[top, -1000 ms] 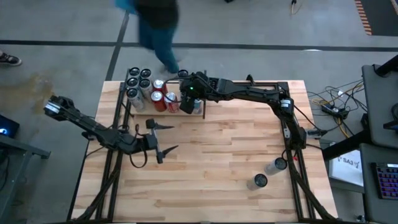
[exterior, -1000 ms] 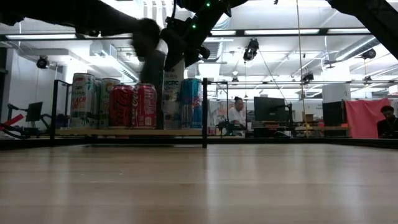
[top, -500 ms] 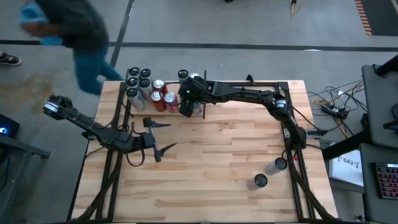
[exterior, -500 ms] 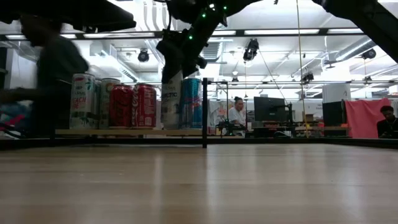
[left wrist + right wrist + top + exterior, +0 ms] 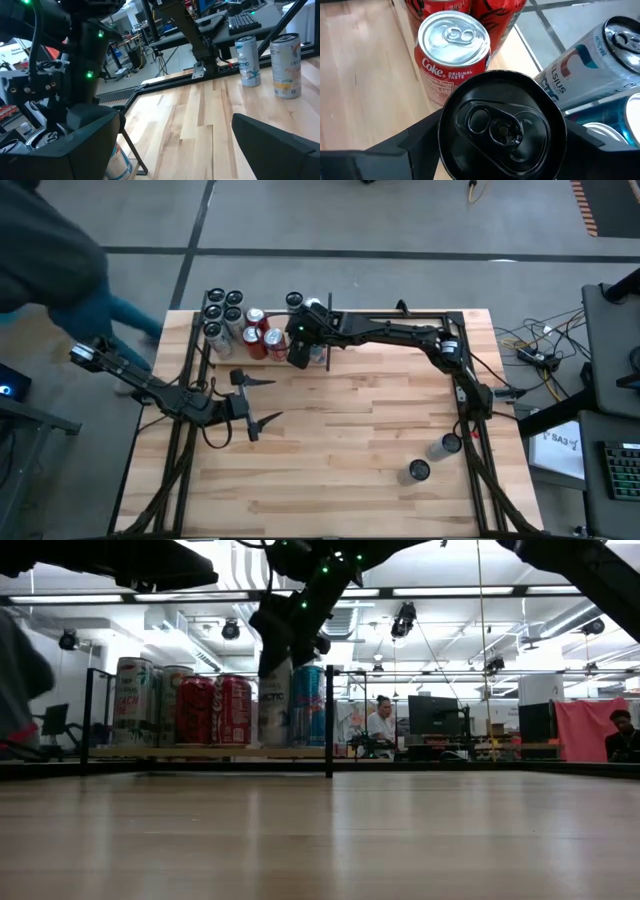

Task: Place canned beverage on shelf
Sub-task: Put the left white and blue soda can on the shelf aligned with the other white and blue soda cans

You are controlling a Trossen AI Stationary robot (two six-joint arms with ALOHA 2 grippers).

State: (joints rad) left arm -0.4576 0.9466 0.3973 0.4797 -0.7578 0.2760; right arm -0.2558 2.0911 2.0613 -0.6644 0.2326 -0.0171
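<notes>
The right jaws (image 5: 502, 150) straddle a black-topped can (image 5: 502, 125) on the shelf (image 5: 200, 752), grip uncertain; lifting crooked could topple the Coke (image 5: 452, 45) beside them.

1. The right arm's dark two-finger gripper (image 5: 300, 345) reaches across the table's far edge, its fingers flanking a can.
2. The left arm's dark two-finger gripper (image 5: 262, 401) waits at the near-left, fingers spread wide.

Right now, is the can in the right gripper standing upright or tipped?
Upright: the black-topped can shows its lid square-on between the right gripper fingers, standing straight beside the shelf cans.
</notes>
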